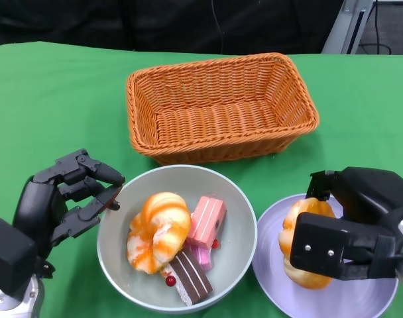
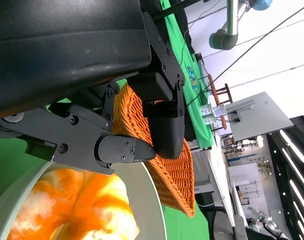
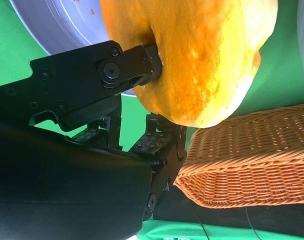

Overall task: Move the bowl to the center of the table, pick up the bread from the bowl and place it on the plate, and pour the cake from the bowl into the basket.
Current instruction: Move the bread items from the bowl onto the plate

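A grey-green bowl (image 1: 170, 181) sits near the table's front middle. It holds an orange swirled bread (image 1: 158, 232), a pink cake (image 1: 207, 222) and a chocolate cake (image 1: 191, 275). My left hand (image 1: 72, 199) hovers at the bowl's left rim with its fingers (image 2: 124, 150) together and nothing in them. To the right lies a lavender plate (image 1: 364, 298). My right hand (image 1: 350, 232) grips a second orange bread (image 1: 306, 218) low over the plate. In the right wrist view its fingers (image 3: 127, 67) press into that bread (image 3: 202, 60) beside the plate (image 3: 57, 25).
An empty orange wicker basket (image 1: 208, 63) stands behind the bowl, also in the wrist views (image 3: 252, 160) (image 2: 172, 170). Green cloth (image 1: 49, 99) covers the table. A small red berry (image 1: 170, 280) lies in the bowl.
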Robot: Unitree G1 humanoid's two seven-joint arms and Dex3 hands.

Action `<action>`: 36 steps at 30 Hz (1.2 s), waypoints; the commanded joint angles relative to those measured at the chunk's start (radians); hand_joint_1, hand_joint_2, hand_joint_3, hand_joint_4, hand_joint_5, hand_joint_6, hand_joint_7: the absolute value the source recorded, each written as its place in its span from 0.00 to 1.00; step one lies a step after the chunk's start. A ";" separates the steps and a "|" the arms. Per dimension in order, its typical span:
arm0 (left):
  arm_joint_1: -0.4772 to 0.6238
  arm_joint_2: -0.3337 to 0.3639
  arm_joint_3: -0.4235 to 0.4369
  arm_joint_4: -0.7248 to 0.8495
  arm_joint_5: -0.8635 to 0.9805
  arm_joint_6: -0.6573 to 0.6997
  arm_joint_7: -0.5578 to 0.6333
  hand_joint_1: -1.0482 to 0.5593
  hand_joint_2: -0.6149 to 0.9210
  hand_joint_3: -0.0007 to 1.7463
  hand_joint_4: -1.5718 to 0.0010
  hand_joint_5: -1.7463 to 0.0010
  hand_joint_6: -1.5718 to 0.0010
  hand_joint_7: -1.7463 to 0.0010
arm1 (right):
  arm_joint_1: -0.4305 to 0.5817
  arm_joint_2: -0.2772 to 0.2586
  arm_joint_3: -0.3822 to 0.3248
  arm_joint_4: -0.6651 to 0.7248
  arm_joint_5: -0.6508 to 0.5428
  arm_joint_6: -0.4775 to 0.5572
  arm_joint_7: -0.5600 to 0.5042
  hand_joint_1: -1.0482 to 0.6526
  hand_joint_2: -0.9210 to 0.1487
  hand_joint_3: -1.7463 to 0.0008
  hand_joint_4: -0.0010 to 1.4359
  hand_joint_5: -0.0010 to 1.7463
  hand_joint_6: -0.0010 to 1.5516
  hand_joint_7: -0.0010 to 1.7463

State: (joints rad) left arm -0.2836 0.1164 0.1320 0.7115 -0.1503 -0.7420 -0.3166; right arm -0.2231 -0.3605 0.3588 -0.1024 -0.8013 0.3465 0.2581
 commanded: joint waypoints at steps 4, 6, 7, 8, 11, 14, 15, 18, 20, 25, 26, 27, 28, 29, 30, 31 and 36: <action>0.018 0.015 0.003 -0.012 0.000 0.001 -0.007 0.53 0.99 0.19 0.53 0.15 0.49 0.37 | -0.001 -0.018 -0.008 -0.019 -0.006 0.028 0.047 0.28 0.00 0.93 0.54 0.05 0.42 0.02; 0.019 0.014 0.002 -0.014 -0.001 0.002 -0.006 0.53 0.98 0.20 0.53 0.15 0.50 0.37 | 0.000 -0.019 -0.005 -0.026 -0.011 0.037 0.064 0.25 0.00 0.93 0.51 0.02 0.32 0.00; 0.019 0.014 0.002 -0.015 0.000 0.002 -0.005 0.53 0.98 0.20 0.53 0.15 0.49 0.37 | 0.001 -0.019 -0.005 -0.028 -0.012 0.042 0.070 0.23 0.00 0.93 0.51 0.02 0.27 0.00; 0.020 0.014 0.002 -0.016 0.001 0.002 -0.005 0.53 0.98 0.20 0.54 0.15 0.49 0.37 | 0.001 -0.018 -0.004 -0.030 -0.013 0.046 0.074 0.22 0.00 0.93 0.51 0.01 0.24 0.00; 0.019 0.014 0.002 -0.014 -0.003 0.003 -0.010 0.53 0.98 0.20 0.54 0.15 0.50 0.36 | -0.001 -0.021 0.007 -0.040 -0.033 0.066 0.099 0.18 0.00 0.92 0.47 0.00 0.15 0.00; 0.017 0.015 0.002 -0.009 -0.002 0.001 -0.010 0.53 0.98 0.21 0.54 0.15 0.50 0.37 | -0.003 -0.021 0.015 -0.045 -0.053 0.078 0.117 0.15 0.00 0.90 0.42 0.00 0.10 0.00; 0.017 0.015 0.002 -0.009 -0.002 0.002 -0.011 0.53 0.98 0.21 0.54 0.15 0.50 0.37 | -0.003 -0.020 0.016 -0.046 -0.058 0.081 0.121 0.15 0.00 0.90 0.41 0.00 0.09 0.00; 0.019 0.016 0.001 -0.015 0.007 0.007 -0.003 0.52 0.97 0.21 0.53 0.15 0.49 0.37 | -0.004 -0.018 0.021 -0.047 -0.072 0.089 0.131 0.14 0.00 0.89 0.38 0.00 0.09 0.00; 0.018 0.015 0.003 -0.012 0.004 0.005 -0.006 0.52 0.97 0.21 0.53 0.15 0.50 0.37 | -0.003 -0.015 0.020 -0.048 -0.077 0.091 0.135 0.13 0.00 0.89 0.38 0.00 0.10 0.01; 0.018 0.016 0.004 -0.011 0.003 0.009 -0.008 0.52 0.98 0.21 0.53 0.15 0.49 0.37 | 0.005 0.000 0.012 -0.048 -0.078 0.093 0.110 0.16 0.00 0.91 0.39 0.01 0.18 0.03; 0.018 0.016 0.004 -0.012 0.003 0.012 -0.006 0.52 0.98 0.21 0.53 0.15 0.49 0.37 | 0.007 0.006 0.008 -0.048 -0.077 0.096 0.101 0.16 0.00 0.92 0.40 0.01 0.20 0.03; 0.017 0.015 0.004 -0.011 0.000 0.012 -0.010 0.52 0.98 0.21 0.53 0.15 0.49 0.37 | 0.010 0.016 0.002 -0.048 -0.074 0.098 0.083 0.17 0.00 0.93 0.42 0.02 0.23 0.04; 0.017 0.015 0.004 -0.010 -0.002 0.013 -0.012 0.52 0.98 0.21 0.53 0.15 0.49 0.37 | 0.013 0.024 -0.002 -0.047 -0.071 0.100 0.069 0.19 0.00 0.94 0.44 0.03 0.26 0.04; 0.018 0.015 0.004 -0.011 -0.001 0.014 -0.011 0.52 0.98 0.20 0.53 0.15 0.49 0.37 | 0.016 0.033 -0.007 -0.044 -0.069 0.100 0.049 0.19 0.00 0.95 0.47 0.03 0.28 0.04; 0.018 0.015 0.003 -0.013 0.001 0.016 -0.010 0.52 0.98 0.20 0.53 0.15 0.49 0.38 | 0.019 0.040 -0.012 -0.041 -0.065 0.095 0.027 0.20 0.00 0.97 0.52 0.05 0.34 0.05; 0.018 0.015 0.002 -0.012 0.002 0.013 -0.010 0.53 0.98 0.20 0.53 0.16 0.49 0.38 | 0.023 0.045 -0.017 -0.036 -0.058 0.083 0.002 0.21 0.00 0.98 0.55 0.06 0.37 0.05; 0.019 0.013 0.000 -0.010 0.014 0.003 -0.001 0.53 0.98 0.21 0.53 0.16 0.49 0.38 | 0.031 0.062 -0.038 -0.013 -0.019 0.042 -0.083 0.25 0.02 1.00 0.44 0.82 0.51 0.23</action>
State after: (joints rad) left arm -0.2822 0.1164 0.1308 0.7062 -0.1455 -0.7364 -0.3234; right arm -0.2000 -0.2960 0.3426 -0.1239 -0.8341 0.3983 0.1927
